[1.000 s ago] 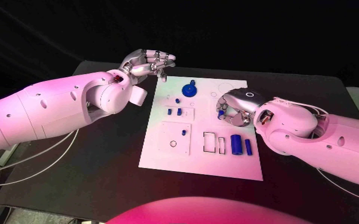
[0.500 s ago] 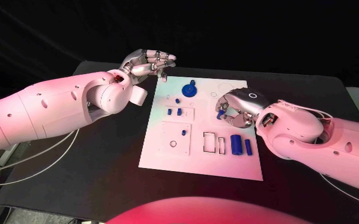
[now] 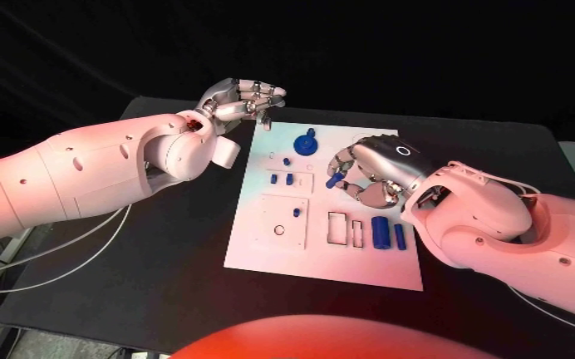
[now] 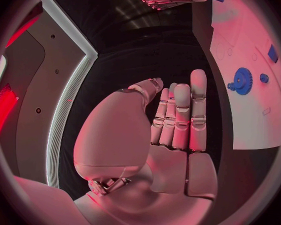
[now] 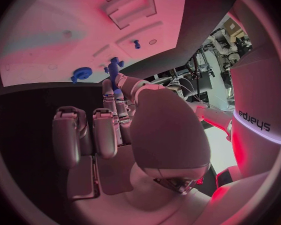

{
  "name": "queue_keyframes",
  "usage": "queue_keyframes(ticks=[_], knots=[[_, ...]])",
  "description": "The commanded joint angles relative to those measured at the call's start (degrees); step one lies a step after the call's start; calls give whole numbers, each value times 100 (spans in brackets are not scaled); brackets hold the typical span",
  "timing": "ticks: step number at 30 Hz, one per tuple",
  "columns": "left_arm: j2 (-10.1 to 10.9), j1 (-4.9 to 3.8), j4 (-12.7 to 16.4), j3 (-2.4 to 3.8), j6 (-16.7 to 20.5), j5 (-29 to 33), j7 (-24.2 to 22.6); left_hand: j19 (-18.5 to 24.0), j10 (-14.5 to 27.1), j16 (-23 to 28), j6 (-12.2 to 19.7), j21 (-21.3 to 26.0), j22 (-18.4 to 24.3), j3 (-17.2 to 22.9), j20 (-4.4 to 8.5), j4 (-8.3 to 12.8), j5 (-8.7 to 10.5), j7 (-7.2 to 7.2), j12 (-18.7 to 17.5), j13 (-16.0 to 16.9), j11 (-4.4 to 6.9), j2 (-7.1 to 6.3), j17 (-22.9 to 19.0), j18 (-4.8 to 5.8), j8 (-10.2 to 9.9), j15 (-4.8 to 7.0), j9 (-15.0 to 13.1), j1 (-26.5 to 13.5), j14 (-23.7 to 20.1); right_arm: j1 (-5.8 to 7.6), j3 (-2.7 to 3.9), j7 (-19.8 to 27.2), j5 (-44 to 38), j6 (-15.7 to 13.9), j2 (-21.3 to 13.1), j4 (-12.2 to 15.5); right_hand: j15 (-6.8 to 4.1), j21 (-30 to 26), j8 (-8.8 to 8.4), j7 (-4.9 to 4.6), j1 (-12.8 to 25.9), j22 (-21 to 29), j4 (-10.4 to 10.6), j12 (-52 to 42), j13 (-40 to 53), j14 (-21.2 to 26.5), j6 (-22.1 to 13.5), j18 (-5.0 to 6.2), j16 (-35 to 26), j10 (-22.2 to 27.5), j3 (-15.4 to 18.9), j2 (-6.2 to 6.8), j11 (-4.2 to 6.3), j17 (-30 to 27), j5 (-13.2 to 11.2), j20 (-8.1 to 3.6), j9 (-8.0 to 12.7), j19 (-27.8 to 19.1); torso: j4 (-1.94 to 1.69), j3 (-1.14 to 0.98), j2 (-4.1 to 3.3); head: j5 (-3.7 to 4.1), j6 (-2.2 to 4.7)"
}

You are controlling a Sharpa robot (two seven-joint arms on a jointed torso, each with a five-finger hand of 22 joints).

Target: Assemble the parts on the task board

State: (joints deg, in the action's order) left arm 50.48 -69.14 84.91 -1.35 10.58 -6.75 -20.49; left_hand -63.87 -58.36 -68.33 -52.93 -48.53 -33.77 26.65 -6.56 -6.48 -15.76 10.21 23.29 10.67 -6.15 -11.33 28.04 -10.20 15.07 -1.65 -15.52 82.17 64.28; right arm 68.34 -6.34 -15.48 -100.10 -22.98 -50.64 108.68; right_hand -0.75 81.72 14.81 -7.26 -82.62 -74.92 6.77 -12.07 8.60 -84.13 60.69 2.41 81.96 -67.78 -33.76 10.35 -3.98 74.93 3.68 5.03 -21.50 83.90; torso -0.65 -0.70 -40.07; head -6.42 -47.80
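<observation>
**A:** Where is the task board, and what is on it?

**B:** The white task board (image 3: 321, 247) lies in the middle of the head view, on the black table (image 3: 156, 276). Near its upper edge sits a round blue gear-like part (image 3: 306, 143). Below that, left of centre, two small blue pegs (image 3: 282, 179) stand side by side in a raised square outline. In the lower right of the board, two blue bars (image 3: 387, 233) lie upright next to two empty rectangular slots (image 3: 346, 230).

**A:** What is the right hand doing?

**B:** The right hand (image 3: 366, 178) hovers over the upper right part of the board, right of centre in the frame. It pinches a small blue part (image 3: 336, 180) between the thumb and a finger; the right wrist view shows the same blue part (image 5: 115, 65) at the fingertips, above the board.

**A:** And the left hand?

**B:** The left hand (image 3: 240, 101) sits in the upper left of the frame, just beyond the board's top left corner. Its fingers are held mostly straight and hold nothing. In the left wrist view, its fingers (image 4: 181, 117) are pressed close together.
</observation>
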Motion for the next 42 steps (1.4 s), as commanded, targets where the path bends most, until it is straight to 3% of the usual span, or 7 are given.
queue_keyframes(ticks=[1,9,14,20,29,42], knots=[[-18,-4,6,3,-79,24,-35,31,26,27,56,19,10,30,-1,5,18,2,20,5,1,43,-5,-39,31,-1,-7,-35,-57,-51,-1,147,130,-278,144,75,-46,23,40,7,34,-1168,-26,-23,6,-294,46,-72,38,-114,-7,-42,72,95,24,-47,2,382,-2,6,-2,-49,-33],[-45,-5,2,3,-80,24,-35,31,26,27,56,19,10,30,-1,5,18,2,20,5,1,43,-5,-39,31,-1,-7,-35,-57,-299,-39,285,180,-305,660,-38,-47,20,43,7,37,-1167,-31,-20,7,-294,47,-72,38,-118,-11,-40,71,93,29,-47,-1,381,-2,13,-4,-115,-54],[-72,-5,3,3,-84,24,-33,31,26,27,56,19,10,30,-1,5,18,2,20,5,1,43,-5,-39,31,-1,-7,-35,-57,-497,-84,363,188,-239,993,-265,-47,14,46,6,39,-1165,-42,-15,9,-295,48,-70,41,-123,-20,-40,72,98,41,-48,-5,379,-6,13,-8,-159,-70],[-84,-6,13,3,-87,24,-29,31,26,27,56,19,10,30,-1,5,18,2,20,5,1,43,-5,-39,31,-1,-7,-35,-57,-623,-121,395,158,-117,1213,-495,-48,8,47,4,40,-1163,-49,-11,10,-294,46,-69,37,-126,-26,-40,71,91,50,-49,-8,378,-3,8,-12,-193,-84],[-84,-6,22,3,-87,24,-26,28,42,24,63,24,13,38,0,16,18,4,46,13,0,50,-15,-39,39,-1,-13,-33,-60,-737,-161,370,47,67,1397,-748,-47,7,48,2,45,-1163,-52,-7,11,-294,45,-69,39,-127,-28,-40,70,93,55,-49,-10,378,-1,-3,-10,-226,-112],[-73,-6,26,3,-83,24,-19,28,42,24,63,24,13,38,0,16,18,4,46,13,0,50,-15,-39,39,-1,-13,-33,-60,-777,-175,325,-30,323,1459,-808,-46,15,50,0,57,-1167,-54,-1,12,-296,43,-71,43,-129,-31,-40,68,101,60,-49,-14,380,0,-1,-12,-226,-134]])
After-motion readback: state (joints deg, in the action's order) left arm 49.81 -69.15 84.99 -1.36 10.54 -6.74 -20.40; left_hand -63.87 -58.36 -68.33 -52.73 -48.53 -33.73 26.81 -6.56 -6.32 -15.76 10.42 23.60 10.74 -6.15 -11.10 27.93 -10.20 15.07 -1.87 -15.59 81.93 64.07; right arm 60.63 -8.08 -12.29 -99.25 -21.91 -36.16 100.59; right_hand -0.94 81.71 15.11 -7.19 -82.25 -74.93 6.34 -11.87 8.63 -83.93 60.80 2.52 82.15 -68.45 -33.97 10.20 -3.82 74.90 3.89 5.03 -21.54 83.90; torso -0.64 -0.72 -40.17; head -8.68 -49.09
